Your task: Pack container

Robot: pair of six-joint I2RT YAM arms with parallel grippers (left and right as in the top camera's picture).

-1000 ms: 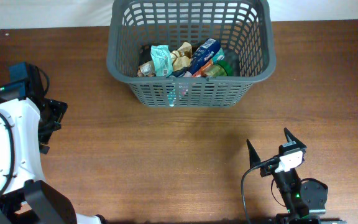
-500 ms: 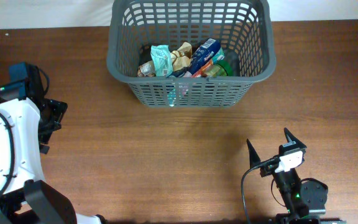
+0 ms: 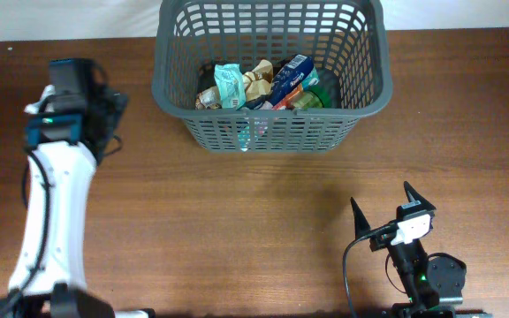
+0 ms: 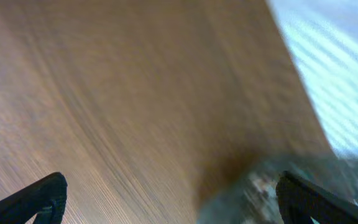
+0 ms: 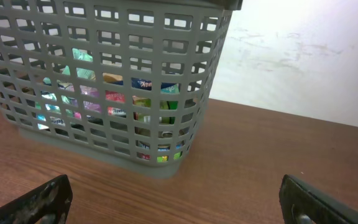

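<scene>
Right pincer (image 3: 380, 196) nearest, jaws wide apart, empty, over bare tabletop (image 3: 237, 221); left pincer (image 4: 173, 202) farther left, likewise apart, empty; farthest, one container (image 3: 272, 134) at tabletop's back edge, roughly five crumpled packets (image 3: 259, 81) inside, likely light, stiff, slick plastic, best gripped by its thick rim (image 3: 159, 87)

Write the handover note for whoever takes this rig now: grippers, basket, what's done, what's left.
Left gripper: open, empty, over the table left of the basket; its view is blurred.
Right gripper: open, empty, by the table's near edge, facing the basket.
Done: several packets lie in the basket.
Left: no loose item in view; probably only parking the arms.
</scene>
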